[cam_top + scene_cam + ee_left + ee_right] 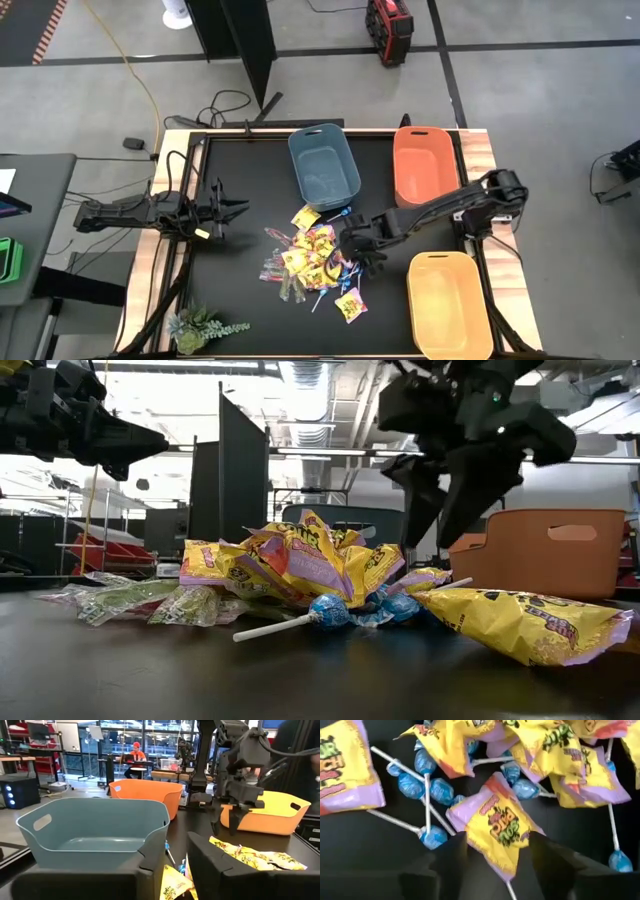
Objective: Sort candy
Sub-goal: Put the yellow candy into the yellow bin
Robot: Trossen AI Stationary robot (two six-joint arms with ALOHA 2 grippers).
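Observation:
The candy lies in a loose pile (pixel 310 262) on the black table: yellow packets (pixel 300 560), blue lollipops (pixel 411 785) on white sticks, and clear-wrapped sticks (pixel 274 266) on the pile's left side. My right gripper (pixel 357 250) hangs open over the pile's right side, pointing down. In the right wrist view, its fingers (pixel 451 857) stand on either side of one yellow packet (pixel 500 827) that lies flat. Whether they touch it, I cannot tell. My left gripper (pixel 238 209) is open and waits level at the table's left, away from the pile.
Three bins stand around the pile: a blue-grey one (pixel 323 165) at the far middle, an orange one (pixel 425 165) at the far right and a yellow one (pixel 450 305) at the near right. A small plant (pixel 200 325) sits at the near left corner.

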